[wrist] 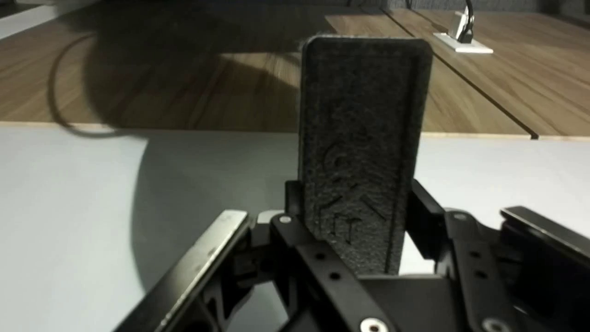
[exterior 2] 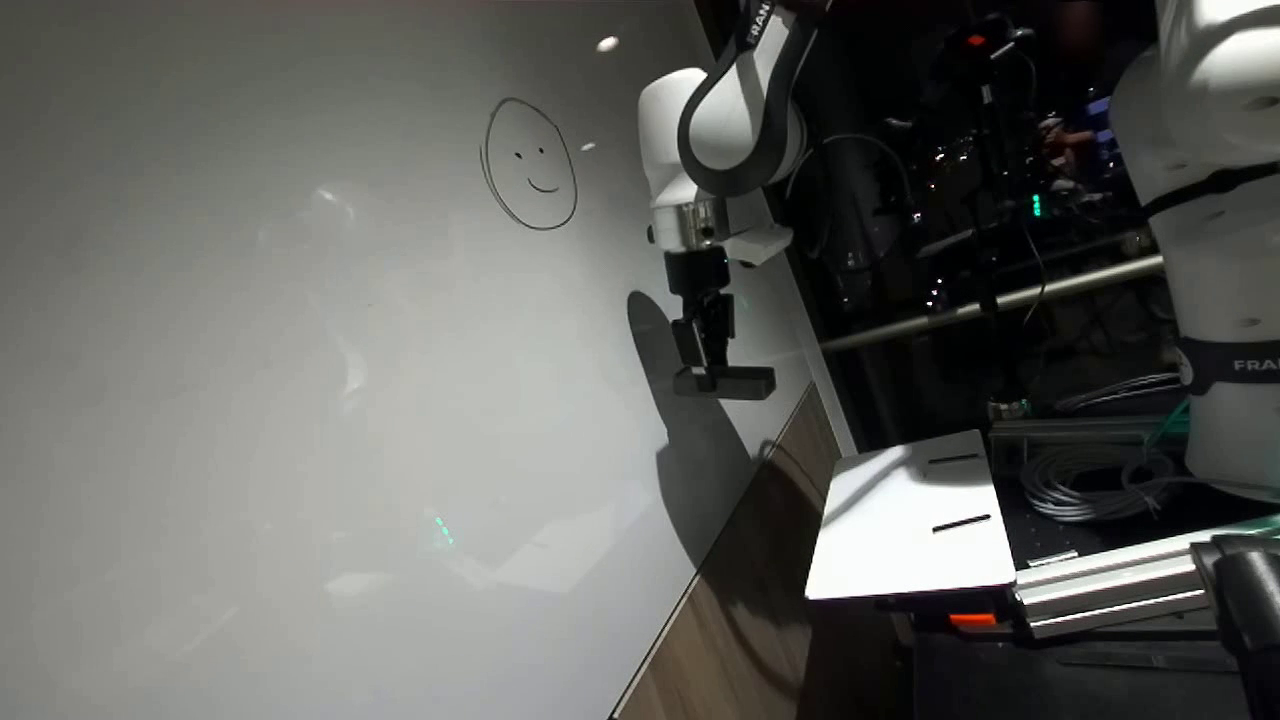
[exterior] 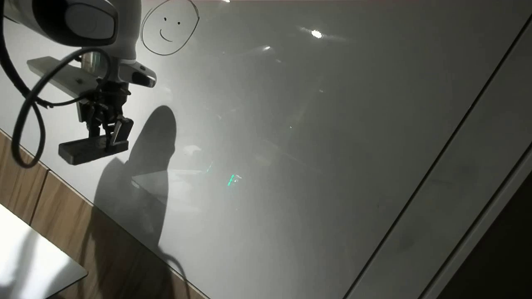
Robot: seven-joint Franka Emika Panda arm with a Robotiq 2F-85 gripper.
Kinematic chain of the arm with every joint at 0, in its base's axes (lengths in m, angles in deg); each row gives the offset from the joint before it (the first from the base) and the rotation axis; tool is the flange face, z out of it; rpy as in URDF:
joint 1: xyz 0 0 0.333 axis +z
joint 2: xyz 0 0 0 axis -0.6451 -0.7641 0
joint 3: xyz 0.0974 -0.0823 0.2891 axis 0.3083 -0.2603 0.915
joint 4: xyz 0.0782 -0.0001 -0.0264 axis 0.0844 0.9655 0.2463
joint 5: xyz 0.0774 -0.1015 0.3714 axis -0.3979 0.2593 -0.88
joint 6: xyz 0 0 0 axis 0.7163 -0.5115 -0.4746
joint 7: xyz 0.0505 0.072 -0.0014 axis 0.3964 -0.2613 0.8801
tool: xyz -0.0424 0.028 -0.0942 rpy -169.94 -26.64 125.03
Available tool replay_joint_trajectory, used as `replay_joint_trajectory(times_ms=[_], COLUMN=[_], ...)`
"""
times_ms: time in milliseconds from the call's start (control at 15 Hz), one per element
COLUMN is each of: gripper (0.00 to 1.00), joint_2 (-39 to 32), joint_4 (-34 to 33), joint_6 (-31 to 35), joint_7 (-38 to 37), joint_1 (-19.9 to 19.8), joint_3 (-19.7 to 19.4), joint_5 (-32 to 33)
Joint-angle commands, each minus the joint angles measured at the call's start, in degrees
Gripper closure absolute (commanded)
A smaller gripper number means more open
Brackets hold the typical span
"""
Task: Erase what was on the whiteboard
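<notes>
The whiteboard point(exterior: 291, 199) is a large glossy pale-grey panel, seen in both exterior views and in the wrist view. A smiley face point(exterior 2: 543, 189) in black line is drawn on it; in an exterior view the same smiley face point(exterior: 165, 39) lies near the top edge. My gripper point(wrist: 357, 203) is shut on a dark felt eraser point(wrist: 364, 106), its fingers pressing the two long sides. In both exterior views the gripper point(exterior: 106, 136) hangs lower than the drawing. The eraser point(exterior 2: 745, 382) casts an offset shadow and appears apart from the board.
A brown wood-grain strip point(exterior: 62, 199) runs along the board's lower edge, with a plugged-in socket point(wrist: 463, 44) on it. A white platform point(exterior 2: 915, 520) stands close to it, beside a white arm body point(exterior 2: 1230, 260). A cable loop point(exterior: 16, 137) hangs from the wrist.
</notes>
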State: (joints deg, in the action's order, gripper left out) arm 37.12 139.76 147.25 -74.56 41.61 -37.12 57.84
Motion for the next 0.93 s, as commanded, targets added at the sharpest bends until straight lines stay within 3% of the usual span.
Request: replay_joint_trajectory(times_ms=[0, 467, 867], gripper=[0.70, 0.70, 0.70], joint_2=[3.2, 8.4, 17.6], joint_4=[-3.5, -8.9, -6.2], joint_6=[-2.5, -7.3, -16.3], joint_7=[2.0, 2.4, 2.2], joint_1=[0.5, 0.2, 0.4], joint_3=[-0.5, -1.5, -2.1], joint_5=[-2.9, -4.0, -4.5])
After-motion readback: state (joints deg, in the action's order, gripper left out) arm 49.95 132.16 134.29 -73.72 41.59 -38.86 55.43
